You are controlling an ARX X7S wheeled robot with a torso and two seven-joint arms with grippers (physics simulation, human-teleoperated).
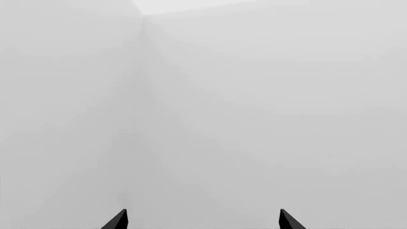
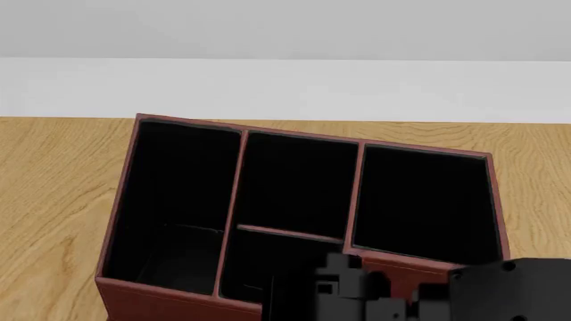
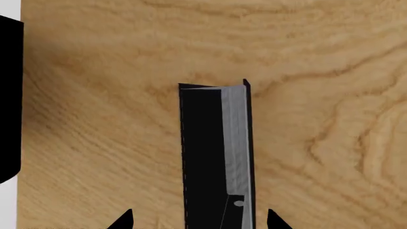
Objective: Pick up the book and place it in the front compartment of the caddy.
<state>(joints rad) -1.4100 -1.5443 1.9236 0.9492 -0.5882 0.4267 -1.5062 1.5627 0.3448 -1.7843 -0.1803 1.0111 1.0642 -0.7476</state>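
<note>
Head view: the caddy fills the mid and lower frame, sitting on the wooden table. It's a dark red-brown box w/ black interior, thin red dividers splitting it into one tall compartment at left, one large at right, and a centre column cut by a cross divider into a far cell and a near cell. Caddy is turned slightly, its far rim sloping down toward frame right. A pale wall runs across the upper frame behind the table. Dark robot hardware covers the caddy's near rim at lower centre-right; which part of the robot it is can't be told.

Right wrist view: the book stands in centre frame, running from mid-height down past the bottom edge, black cover w/ grey-white page edge facing the cam. Right gripper shows only two dark fingertips at bottom frame, one each side of the book, w/ gaps of table visible between tips and cover; jaws spread, not touching the book here. Wood grain all round. A black slab at left edge, identity unclear.

Left wrist view: left gripper shows two dark tips at bottom, wide apart, nothing between them; only pale grey wall surfaces behind.
</note>
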